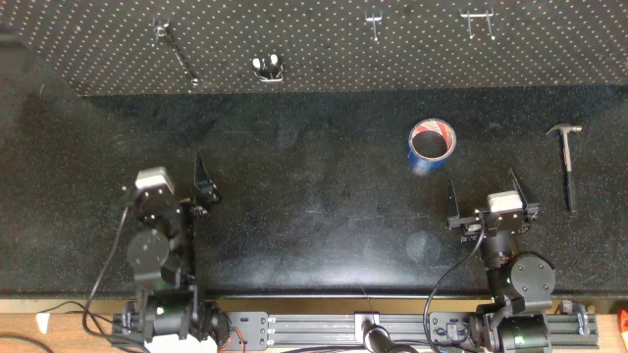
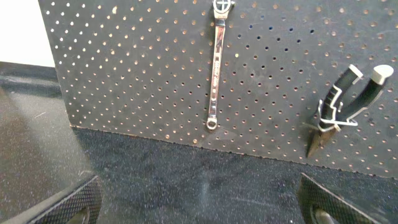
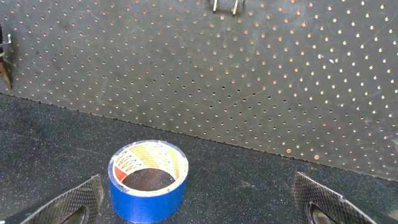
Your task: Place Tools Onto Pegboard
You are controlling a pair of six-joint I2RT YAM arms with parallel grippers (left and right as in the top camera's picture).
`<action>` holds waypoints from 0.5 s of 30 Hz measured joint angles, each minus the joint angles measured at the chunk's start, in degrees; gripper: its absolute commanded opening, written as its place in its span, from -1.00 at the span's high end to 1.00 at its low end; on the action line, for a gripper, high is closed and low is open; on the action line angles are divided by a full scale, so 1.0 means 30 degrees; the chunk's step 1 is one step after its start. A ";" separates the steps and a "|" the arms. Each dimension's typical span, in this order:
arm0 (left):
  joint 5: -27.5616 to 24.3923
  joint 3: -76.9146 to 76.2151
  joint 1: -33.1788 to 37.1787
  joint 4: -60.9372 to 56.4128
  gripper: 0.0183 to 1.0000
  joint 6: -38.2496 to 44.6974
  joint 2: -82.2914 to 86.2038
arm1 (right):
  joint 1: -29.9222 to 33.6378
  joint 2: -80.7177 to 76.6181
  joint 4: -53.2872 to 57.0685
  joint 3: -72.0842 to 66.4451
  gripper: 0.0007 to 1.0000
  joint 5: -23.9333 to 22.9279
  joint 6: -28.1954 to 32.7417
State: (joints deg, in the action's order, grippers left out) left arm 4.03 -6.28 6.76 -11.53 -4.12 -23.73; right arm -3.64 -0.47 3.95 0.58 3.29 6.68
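Both arms sit back near their bases. The left pincer point(image 2: 199, 208) is spread wide and empty. It faces the pegboard point(image 2: 124, 74), where a slim chrome wrench point(image 2: 214, 62) and black-and-white-handled pliers point(image 2: 339, 106) already hang. The right pincer point(image 3: 199, 202) is wide open too, holding nothing. The blue tape roll point(image 3: 149, 180) stands on its flat side on the gritty black mat point(image 3: 261, 180), just ahead of it. The hammer point(image 1: 567, 162) lies flat near the table's right edge, well apart from the tape.

Now the danger, as I judge it. That roll is a hollow, smooth-walled ring, so a pinch across it may squash it or squirt it loose, and tipped on edge it would roll away. The bare metal hooks point(image 1: 478, 22) are thin prongs, easy to miss. The hammer looks top-heavy on its thin handle and could swing in a grip.
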 measured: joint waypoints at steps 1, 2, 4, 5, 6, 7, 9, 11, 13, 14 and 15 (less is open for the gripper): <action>-0.0029 0.0801 0.0000 -0.0022 -0.99 -0.0007 0.1246 | 0.0000 0.0000 0.0000 0.0000 -0.98 0.0000 0.0000; -0.0029 0.1443 0.0000 0.0284 -0.99 0.0000 0.2543 | 0.0000 0.0000 0.0000 0.0000 -0.98 0.0007 0.0000; -0.0080 0.1938 -0.0036 0.2688 -0.99 -0.0007 0.5056 | 0.0000 0.0000 0.0000 0.0000 -0.98 0.0007 0.0000; -0.0117 0.1967 -0.0219 0.4204 -0.99 0.0000 0.6375 | 0.0000 0.0000 -0.0007 0.0000 -0.98 0.0000 0.0000; -0.0226 0.1938 -0.0459 0.4954 -0.99 0.0000 0.6929 | 0.0000 0.0000 0.0000 0.0000 -0.98 0.0000 0.0000; -0.0532 0.1945 -0.0750 0.5158 -0.99 0.0168 0.7351 | 0.0000 0.0000 -0.0007 0.0000 -0.98 0.0000 0.0000; -0.1013 0.1945 -0.1275 0.5238 -0.99 0.0590 0.7563 | 0.0000 0.0000 0.0000 0.0000 -0.98 0.0000 0.0000; -0.1100 0.1945 -0.1749 0.5246 -0.99 0.0838 0.7563 | 0.0000 0.0000 0.0000 0.0000 -0.98 0.0000 0.0000; -0.1231 0.1945 -0.1829 0.5253 -0.99 0.0933 0.7563 | 0.0000 0.0000 -0.0007 0.0000 -0.98 0.0000 0.0000; -0.1231 0.1945 -0.1829 0.5253 -0.99 0.0940 0.7563 | 0.0000 0.0000 0.0000 0.0000 -0.98 0.0000 0.0000; -0.1231 0.1945 -0.1829 0.5253 -0.99 0.0933 0.7563 | 0.0000 0.0000 0.0000 0.0000 -0.98 0.0000 0.0000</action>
State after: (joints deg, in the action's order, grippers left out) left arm 0.34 -0.45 1.28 4.23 -1.32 -1.04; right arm -3.64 -0.47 3.95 0.58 3.29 6.68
